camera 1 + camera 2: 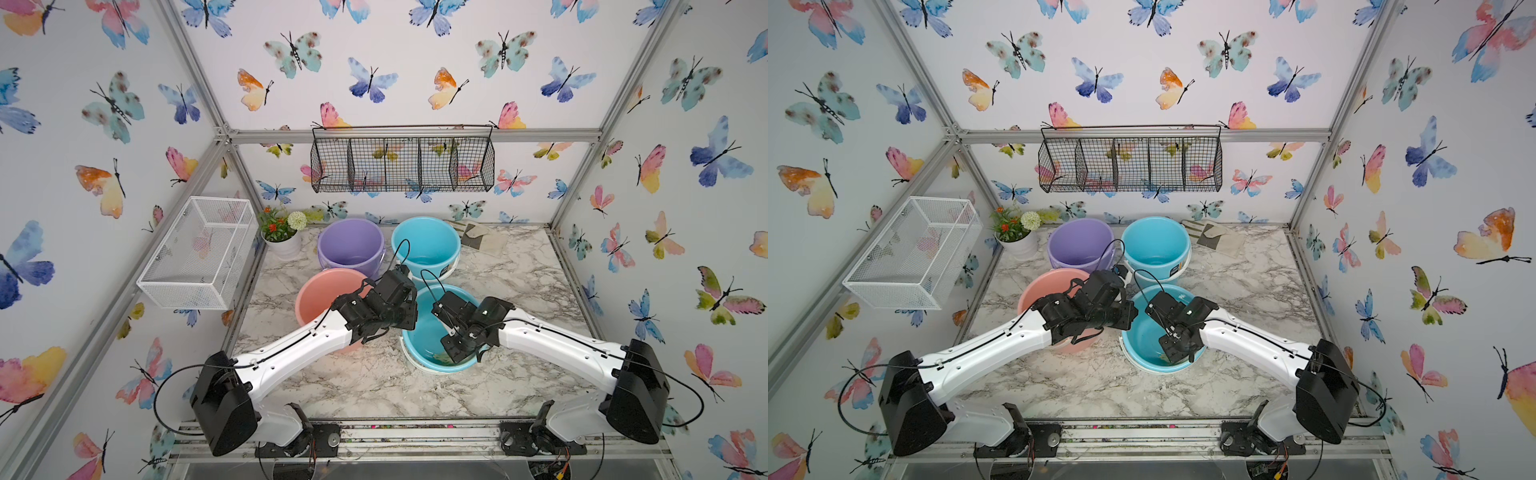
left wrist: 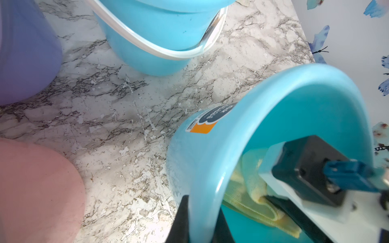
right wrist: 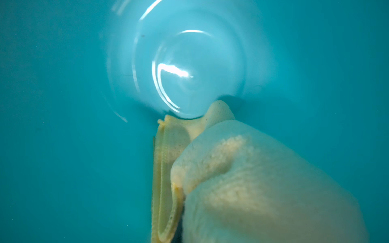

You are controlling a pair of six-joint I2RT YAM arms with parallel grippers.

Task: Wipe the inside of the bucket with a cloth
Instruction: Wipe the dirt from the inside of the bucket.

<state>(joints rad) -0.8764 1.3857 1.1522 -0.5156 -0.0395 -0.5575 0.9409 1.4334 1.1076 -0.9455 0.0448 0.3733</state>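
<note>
A light blue bucket (image 1: 424,338) (image 1: 1142,338) stands tilted near the middle of the marble table. My left gripper (image 2: 201,223) (image 1: 409,326) is shut on the bucket's rim (image 2: 210,168), one finger outside the wall and one inside. My right gripper (image 1: 451,355) (image 1: 1173,353) reaches down inside the bucket, shut on the pale yellow cloth (image 2: 252,185) (image 3: 242,178). The bunched cloth presses against the inner wall (image 3: 63,105) close to the bottom. In the right wrist view the cloth hides the fingers almost entirely.
A pink bucket (image 1: 320,291) sits under my left arm. A purple bucket (image 1: 351,243) and a second blue bucket (image 1: 426,245) stand behind. Also present: a flower pot (image 1: 282,239), a beige cloth with a grey patch (image 1: 482,241), a white wire basket (image 1: 199,253) and a black wall basket (image 1: 403,164).
</note>
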